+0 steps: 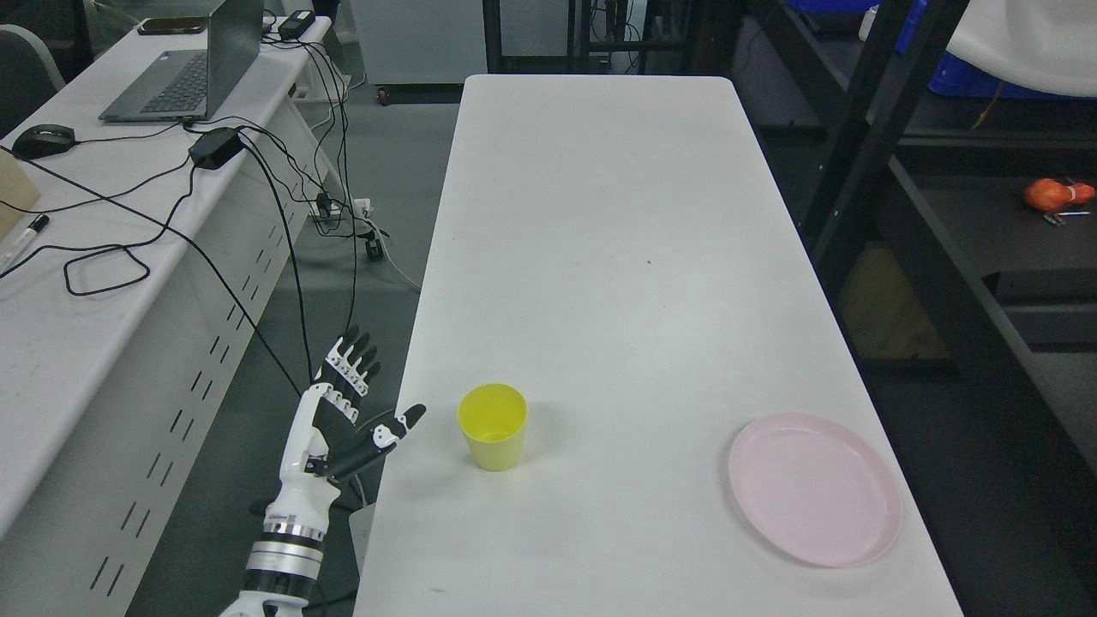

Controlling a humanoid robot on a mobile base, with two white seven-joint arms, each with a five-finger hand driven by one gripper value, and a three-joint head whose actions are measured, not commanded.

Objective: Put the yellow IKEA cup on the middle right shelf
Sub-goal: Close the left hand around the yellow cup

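A yellow cup [493, 437] stands upright and empty on the white table [600, 257], near its front left part. My left hand [368, 390] hovers just off the table's left edge, a short way left of the cup and not touching it. Its fingers [351, 364] are spread upward and the thumb points toward the cup, with nothing held. The dark shelf unit [934, 257] stands to the right of the table. My right arm does not show.
A pink plate [814, 488] lies at the table's front right. A black shelf post [857, 128] leans close to the table's right edge; an orange object [1058, 194] rests on a shelf. A desk [94, 283] with laptop and cables runs along the left.
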